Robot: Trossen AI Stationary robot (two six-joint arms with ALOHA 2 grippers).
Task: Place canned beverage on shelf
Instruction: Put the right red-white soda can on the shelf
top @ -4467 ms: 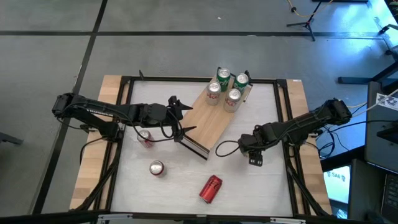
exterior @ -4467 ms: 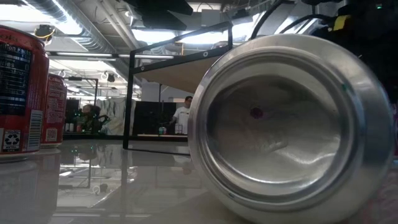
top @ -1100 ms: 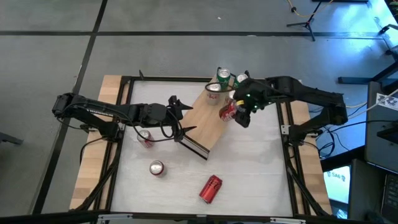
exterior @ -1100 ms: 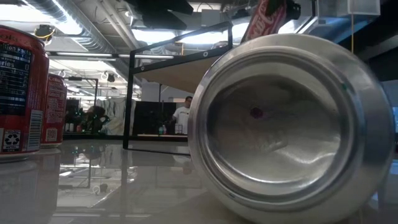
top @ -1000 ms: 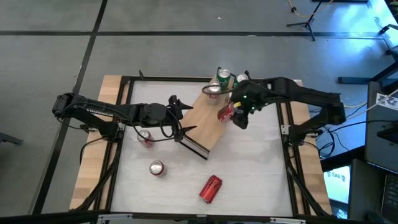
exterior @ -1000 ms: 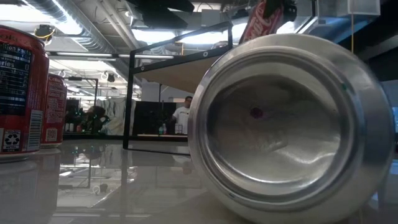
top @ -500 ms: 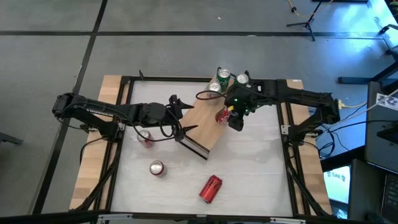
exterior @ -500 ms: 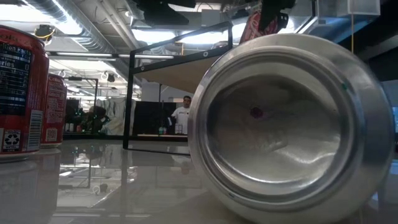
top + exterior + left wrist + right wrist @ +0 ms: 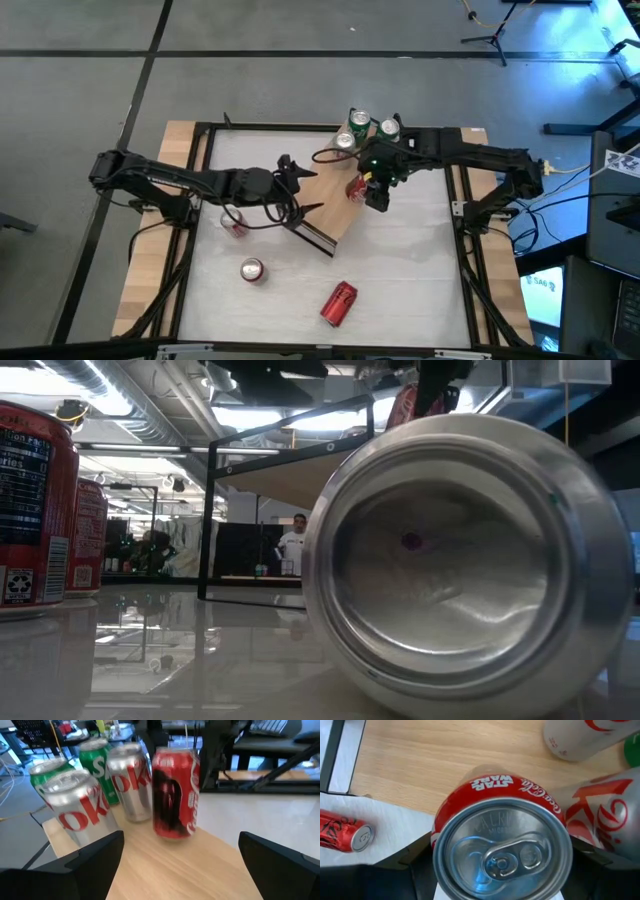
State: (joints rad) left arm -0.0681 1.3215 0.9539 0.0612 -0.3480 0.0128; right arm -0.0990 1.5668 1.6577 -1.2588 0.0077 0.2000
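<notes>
The shelf [image 9: 325,200] is a light-wood board lying slantwise mid-table. Four cans stand at its far end: two silver [image 9: 345,142] and two green [image 9: 358,120]. My right gripper [image 9: 362,188] is shut on a red can [image 9: 356,187] over the board's right edge, beside the silver cans [image 9: 131,782]. My left gripper [image 9: 297,192] is open and empty over the board's near-left end, and its fingers [image 9: 95,857] frame the cans. My right gripper pinches the red can's side walls [image 9: 437,840] between its two fingers, one on each side. The fingers [image 9: 167,807] come from above, pointing down along the can's height. The can stands upright, its base [image 9: 172,834] at the board's surface; whether it rests there I cannot tell.
A red can [image 9: 338,303] lies on the table near the front and fills the low view [image 9: 470,560]. Two red cans stand at the left [image 9: 251,269], [image 9: 234,222], one under my left arm. A person [image 9: 296,550] stands in the room behind.
My right gripper has carried the red can up and over to the cans at the shelf's far end. The can has stayed upright in the hold.
</notes>
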